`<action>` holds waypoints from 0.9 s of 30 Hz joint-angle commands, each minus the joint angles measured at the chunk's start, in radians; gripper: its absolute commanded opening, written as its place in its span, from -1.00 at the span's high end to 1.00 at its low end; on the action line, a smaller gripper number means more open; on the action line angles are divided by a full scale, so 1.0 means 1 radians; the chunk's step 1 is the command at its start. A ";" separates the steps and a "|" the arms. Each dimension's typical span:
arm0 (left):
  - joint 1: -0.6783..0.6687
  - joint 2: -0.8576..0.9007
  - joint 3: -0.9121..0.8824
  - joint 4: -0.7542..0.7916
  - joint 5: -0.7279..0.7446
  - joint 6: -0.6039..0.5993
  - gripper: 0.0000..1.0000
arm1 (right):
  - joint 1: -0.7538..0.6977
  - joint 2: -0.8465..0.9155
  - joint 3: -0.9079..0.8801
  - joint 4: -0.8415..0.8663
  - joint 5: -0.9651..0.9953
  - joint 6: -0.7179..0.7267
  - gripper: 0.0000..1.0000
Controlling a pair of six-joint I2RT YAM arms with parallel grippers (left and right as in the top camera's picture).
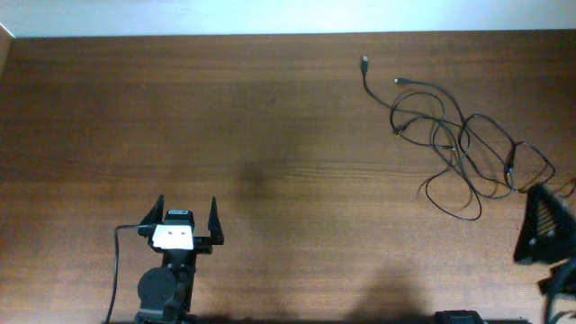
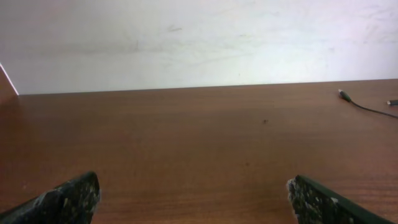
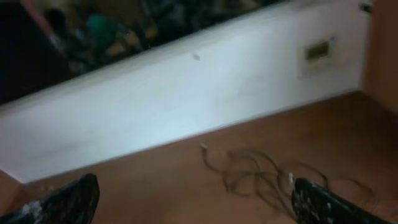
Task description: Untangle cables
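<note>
The left hand (image 1: 188,207) stands wide and holds nothing; the cables (image 1: 450,144) lie well ahead and to its right on the tabletop (image 1: 225,117). The right hand (image 3: 193,194), also wide and holding nothing, has the loose black tangle just ahead.

Probably a lab: wooden table (image 1: 180,108), plain white wall (image 2: 186,37).

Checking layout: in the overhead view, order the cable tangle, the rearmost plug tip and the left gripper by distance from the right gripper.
1. Cable tangle, close by, just ahead of the right gripper.
2. Plug tip, far back, right of centre.
3. Left gripper, far off on the left side.
</note>
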 commanded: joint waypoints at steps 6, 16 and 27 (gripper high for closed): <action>0.006 -0.008 -0.003 -0.005 0.010 0.016 -0.98 | -0.056 -0.307 -0.544 0.246 -0.007 0.002 -0.97; 0.006 -0.008 -0.003 -0.005 0.010 0.016 -0.98 | -0.056 -0.652 -1.260 1.131 -0.164 0.005 -0.97; 0.006 -0.008 -0.003 -0.005 0.010 0.016 -0.98 | -0.056 -0.692 -1.656 1.630 -0.056 0.004 -0.97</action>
